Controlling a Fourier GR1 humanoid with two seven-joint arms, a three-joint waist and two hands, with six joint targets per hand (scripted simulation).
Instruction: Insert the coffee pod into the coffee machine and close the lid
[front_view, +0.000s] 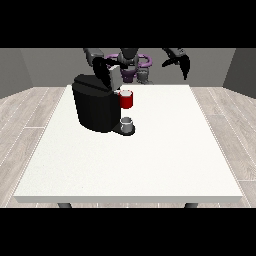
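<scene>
The black coffee machine (95, 107) stands on the left half of the table. A red part (126, 100) juts from its front, above a small grey cup (127, 123) on the machine's base. A grey flap (115, 77), seemingly the lid, stands tilted up at the machine's top. The hand at the view's left (103, 70) is right at this flap, over the machine's top rear. The hand at the view's right (181, 62) hangs in the air beyond the table's far edge, fingers pointing down, holding nothing. I cannot make out a coffee pod.
The white table (165, 150) stretches wide to the right of and in front of the machine. The robot's torso (131, 62) is behind the far edge.
</scene>
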